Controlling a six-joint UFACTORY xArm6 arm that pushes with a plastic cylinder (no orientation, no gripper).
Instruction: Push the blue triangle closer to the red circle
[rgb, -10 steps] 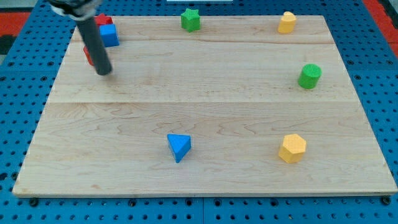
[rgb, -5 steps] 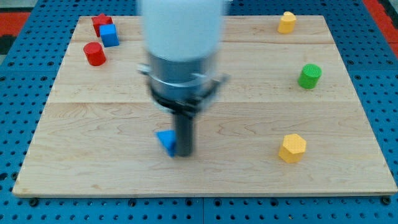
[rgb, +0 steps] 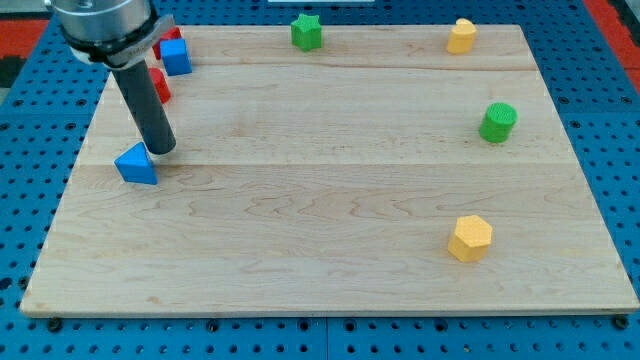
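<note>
No jaws here, so nothing spread or pinching: only a straight dark rod, matte and round, hanging from a grey metal collar, with my tip (rgb: 163, 149) set down just beside the upper right corner of the blue triangle (rgb: 136, 164), touching or nearly so. Blue triangle lying near the view's left edge of the pale wooden surface (rgb: 330, 200), a faceted wedge with crisp edges, below the red circle (rgb: 159, 84), whose squat cylinder shows only partly behind the rod. Higher up, a blue cube (rgb: 176, 56) pressed against a red block (rgb: 170, 38), shape unclear. Along the view's top edge, a green star (rgb: 307, 31) and a yellow block (rgb: 461, 36) with a rounded top; at the view's right, a green cylinder (rgb: 497, 122); lower right, a yellow hexagon (rgb: 470, 238). Planks smooth with fine grain and visible seams; middle and bottom wide open. Blue perforated panel (rgb: 620, 120) around the surface. No writing or labels legible.
</note>
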